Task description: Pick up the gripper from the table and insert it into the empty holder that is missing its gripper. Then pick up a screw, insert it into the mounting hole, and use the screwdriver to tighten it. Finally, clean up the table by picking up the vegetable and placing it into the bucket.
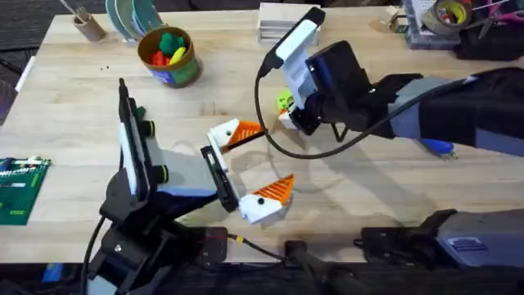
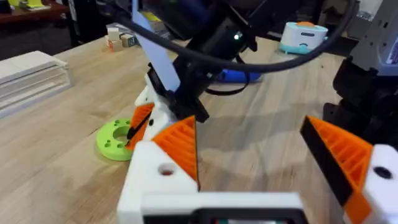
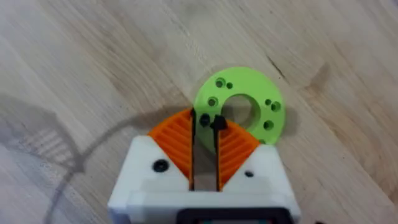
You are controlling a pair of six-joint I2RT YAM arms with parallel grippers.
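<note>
Right wrist view: screw pinched beside the green ring

Right gripper (image 3: 204,127) has its jaws drawn narrow around a small dark screw (image 3: 217,122), just at the rim of the green ring (image 3: 239,107) lying on the table (image 3: 93,56). Left gripper (image 1: 258,168), near the ring, holds its jaws wide with nothing between. Well beyond the ring stands the bucket (image 1: 170,56), toy vegetables inside.

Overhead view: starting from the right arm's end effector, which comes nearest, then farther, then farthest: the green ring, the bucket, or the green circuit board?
From the right end effector:
1. Green ring, right at its tip, mid-table.
2. Bucket, toward the far left.
3. Green circuit board, at the left edge.
</note>
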